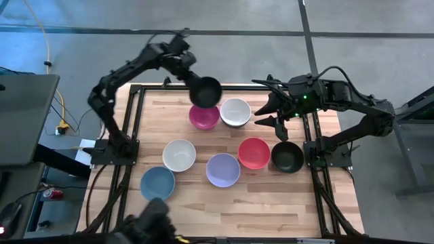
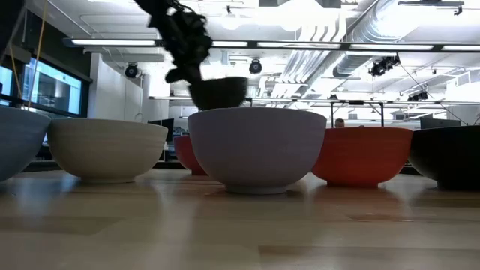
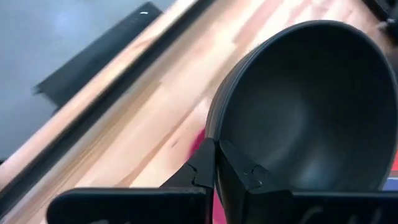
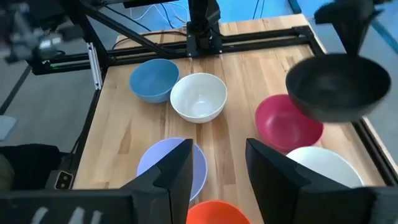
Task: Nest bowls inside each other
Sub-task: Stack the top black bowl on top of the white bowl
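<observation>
Looking straight down, the high view shows the left gripper point(image 1: 197, 76) pinching the rim of a round, smooth black plastic bowl point(image 1: 206, 91), held in the air over the far edge of a round magenta plastic bowl point(image 1: 203, 116) on the wooden table point(image 1: 298, 196). Just right of the magenta bowl stands a round white plastic bowl point(image 1: 235, 112). Nearer lie a second white bowl point(image 1: 179, 155), a round lavender plastic bowl point(image 1: 223, 169), a round red plastic bowl point(image 1: 253, 153) and a second black bowl point(image 1: 287, 156); a round blue plastic bowl point(image 1: 157, 183) sits at the near left. The right gripper point(image 1: 269, 110) hovers with its fingers partly open and empty, just right of the far white bowl.

In the low view, the lavender bowl point(image 2: 257, 148) stands nearest, flanked by the near white bowl point(image 2: 107, 148) and the red bowl point(image 2: 361, 155); the lifted black bowl point(image 2: 218, 93) hangs above and behind them.

In the left wrist view, the closed fingers point(image 3: 239, 171) clamp the rim of the black bowl point(image 3: 308, 106), tilted above the table's boards point(image 3: 140, 124).

In the right wrist view, the partly open fingers point(image 4: 273, 174) frame the red bowl between the lavender bowl point(image 4: 158, 163) and the far white bowl point(image 4: 326, 165); the lifted black bowl point(image 4: 337, 87) overlaps the magenta bowl point(image 4: 283, 124).
</observation>
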Available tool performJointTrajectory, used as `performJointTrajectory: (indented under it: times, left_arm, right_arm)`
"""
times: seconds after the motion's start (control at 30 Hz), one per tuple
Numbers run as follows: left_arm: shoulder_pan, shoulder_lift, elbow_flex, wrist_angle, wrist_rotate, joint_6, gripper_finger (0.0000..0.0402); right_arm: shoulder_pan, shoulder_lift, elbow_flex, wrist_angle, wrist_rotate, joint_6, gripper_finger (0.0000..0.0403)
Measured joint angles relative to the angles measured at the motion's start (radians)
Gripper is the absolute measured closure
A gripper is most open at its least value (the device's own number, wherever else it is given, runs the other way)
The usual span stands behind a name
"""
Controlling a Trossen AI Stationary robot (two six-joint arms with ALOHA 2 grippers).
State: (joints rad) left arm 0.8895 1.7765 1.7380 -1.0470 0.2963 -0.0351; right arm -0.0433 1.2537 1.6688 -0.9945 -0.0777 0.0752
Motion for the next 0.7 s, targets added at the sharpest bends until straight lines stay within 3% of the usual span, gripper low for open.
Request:
performJointTrajectory:
  times: [0.43, 0.7]
  left_arm:
    - [-0.159, 0.392, 0.457, -0.028, 0.094, -0.033, 0.0401]
    - [-0.18, 0.53, 0.577, -0.124, 0.086, -0.025, 0.0401]
  right_arm:
    - [0.001, 0.0, 0.0, -0.066, 0.0, 0.033, 0.0263]
    - [0.029, 0.0, 0.0, -0.079, 0.0, 0.03, 0.0263]
